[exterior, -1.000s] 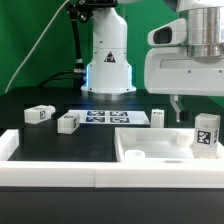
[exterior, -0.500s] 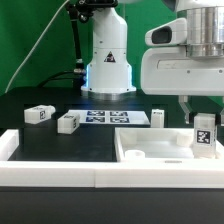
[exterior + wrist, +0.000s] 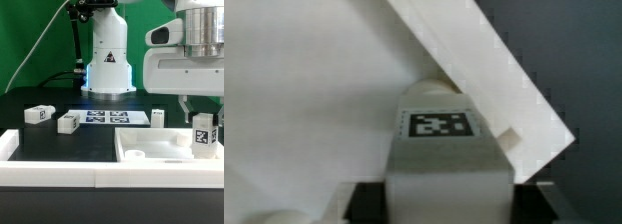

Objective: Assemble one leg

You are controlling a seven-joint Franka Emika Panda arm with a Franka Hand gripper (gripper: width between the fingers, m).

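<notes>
Gripper (image 3: 204,112) clamped on a leg (image 3: 204,133) at the exterior view's right edge.
The leg stands upright over the tabletop's (image 3: 150,147) raised rim; open table lies at lower left.

No words, brand names or numbers can be read in either view. Apart from a triangular warning sign on the robot's base, the only signs are black-and-white square tag markers, whose patterns carry no legible characters. One sits on the face of the small white elongated plastic leg (image 3: 204,136) standing upright at the exterior view's right, and a different tag shows on that leg in the wrist view (image 3: 441,124). Similar tags mark the two small white blocks lying on the black table, one (image 3: 39,115) and another (image 3: 68,122), and four lie in a two-by-two grid on the thin flat white marker board (image 3: 112,118).
</notes>
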